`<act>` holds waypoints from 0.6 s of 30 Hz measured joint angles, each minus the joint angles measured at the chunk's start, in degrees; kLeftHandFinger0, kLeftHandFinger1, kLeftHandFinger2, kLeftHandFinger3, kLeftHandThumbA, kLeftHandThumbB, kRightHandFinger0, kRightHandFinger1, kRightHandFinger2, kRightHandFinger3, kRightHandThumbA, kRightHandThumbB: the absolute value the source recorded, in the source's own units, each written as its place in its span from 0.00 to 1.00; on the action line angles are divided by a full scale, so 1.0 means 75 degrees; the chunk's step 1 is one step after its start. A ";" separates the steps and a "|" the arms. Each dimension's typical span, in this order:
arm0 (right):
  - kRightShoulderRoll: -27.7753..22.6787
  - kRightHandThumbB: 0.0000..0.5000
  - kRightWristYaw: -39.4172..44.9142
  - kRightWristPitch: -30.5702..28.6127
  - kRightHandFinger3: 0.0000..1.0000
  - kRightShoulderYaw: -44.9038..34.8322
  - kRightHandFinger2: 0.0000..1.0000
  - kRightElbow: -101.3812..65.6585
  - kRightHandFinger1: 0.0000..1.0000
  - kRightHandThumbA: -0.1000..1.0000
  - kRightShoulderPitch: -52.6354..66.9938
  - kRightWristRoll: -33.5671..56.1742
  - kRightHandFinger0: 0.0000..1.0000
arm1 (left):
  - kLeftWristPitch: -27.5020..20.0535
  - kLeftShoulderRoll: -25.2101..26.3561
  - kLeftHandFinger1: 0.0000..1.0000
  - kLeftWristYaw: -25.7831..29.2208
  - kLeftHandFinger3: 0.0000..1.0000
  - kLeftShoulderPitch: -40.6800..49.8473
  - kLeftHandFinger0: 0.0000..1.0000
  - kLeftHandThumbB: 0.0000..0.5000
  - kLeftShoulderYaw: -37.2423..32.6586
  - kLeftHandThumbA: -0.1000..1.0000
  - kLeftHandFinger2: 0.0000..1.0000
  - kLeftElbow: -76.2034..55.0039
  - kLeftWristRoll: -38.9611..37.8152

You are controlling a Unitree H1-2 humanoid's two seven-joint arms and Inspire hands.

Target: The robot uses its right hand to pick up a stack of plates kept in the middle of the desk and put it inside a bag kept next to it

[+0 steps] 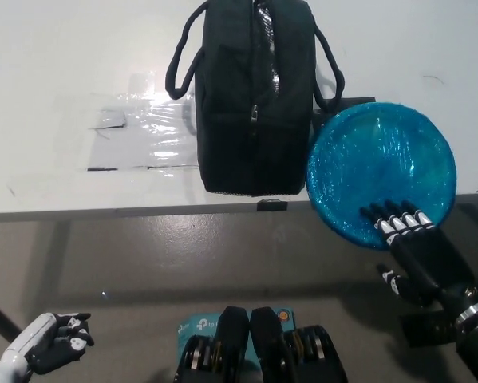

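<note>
A stack of blue plates [381, 163] wrapped in clear film lies at the desk's near right edge, jutting out past it. It touches the right side of the black bag [250, 104]. The bag stands upright, its top zip parted, with handles on both sides. My black right hand [412, 249] is open at the stack's near rim, with fingers [398, 223] on top and the thumb below. My white left hand [53, 349] rests low at the bottom left, off the desk, loosely curled and holding nothing.
The white desk [55, 64] ends at a front edge across the middle of the view, with grey floor below. A shiny taped patch [139, 132] lies left of the bag. A flat black piece [358, 104] shows behind the plates.
</note>
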 measured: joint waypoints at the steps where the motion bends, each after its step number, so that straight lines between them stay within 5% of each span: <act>1: 0.0001 0.55 -0.0216 0.0015 1.00 -0.0002 1.00 0.0127 1.00 0.48 -0.0048 -0.0207 1.00 | 0.0001 0.0004 0.85 0.0000 0.96 -0.0002 0.86 0.46 -0.0010 0.00 0.91 0.0000 0.0008; 4: 0.0014 0.32 -0.0628 0.0038 1.00 -0.0026 1.00 0.0366 1.00 0.22 -0.0233 -0.0538 1.00 | 0.0002 0.0016 0.84 0.0000 0.93 0.0000 0.84 0.46 -0.0043 0.00 0.88 0.0001 0.0013; 7: 0.0009 0.29 -0.0997 0.0038 1.00 -0.0039 1.00 0.0643 1.00 0.21 -0.0371 -0.0746 1.00 | 0.0002 0.0010 0.86 0.0001 0.94 0.0013 0.85 0.47 -0.0057 0.00 0.89 0.0002 0.0011; 8: 0.0009 0.39 -0.1093 0.0038 1.00 -0.0038 1.00 0.0734 1.00 0.18 -0.0402 -0.0804 1.00 | 0.0002 0.0009 0.88 0.0002 0.94 0.0019 0.87 0.47 -0.0060 0.00 0.91 0.0002 0.0010; 9: 0.0009 0.30 -0.1232 0.0037 1.00 -0.0036 1.00 0.0848 1.00 0.14 -0.0432 -0.0869 0.90 | 0.0002 0.0008 0.90 0.0002 0.96 0.0032 0.90 0.46 -0.0064 0.00 0.93 0.0003 0.0011; 12: 0.0003 0.42 -0.1577 0.0021 1.00 -0.0029 0.90 0.1104 0.86 0.09 -0.0524 -0.1027 0.62 | -0.0001 0.0003 0.93 0.0003 0.96 0.0069 0.94 0.48 -0.0083 0.00 0.93 0.0012 0.0010; 14: -0.0002 0.37 -0.1793 -0.0001 1.00 -0.0030 0.75 0.1213 0.68 0.08 -0.0600 -0.1109 0.43 | -0.0002 0.0001 0.90 0.0003 0.95 0.0076 0.93 0.50 -0.0099 0.00 0.91 0.0017 0.0011; 16: -0.0010 0.29 -0.2111 -0.0021 1.00 -0.0037 0.41 0.1289 0.32 0.02 -0.0774 -0.1229 0.04 | -0.0002 0.0000 0.89 0.0003 0.94 0.0082 0.90 0.50 -0.0120 0.00 0.91 0.0018 0.0010; 17: -0.0024 0.22 -0.2265 -0.0038 0.99 -0.0042 0.20 0.1323 0.11 0.03 -0.0886 -0.1274 0.00 | -0.0002 0.0000 0.88 0.0003 0.95 0.0082 0.89 0.49 -0.0131 0.00 0.91 0.0017 0.0012; 18: -0.0037 0.24 -0.2387 -0.0058 0.83 -0.0052 0.03 0.1348 0.02 0.05 -0.0985 -0.1302 0.00 | -0.0003 0.0001 0.87 0.0003 0.94 0.0084 0.89 0.49 -0.0140 0.00 0.90 0.0017 0.0013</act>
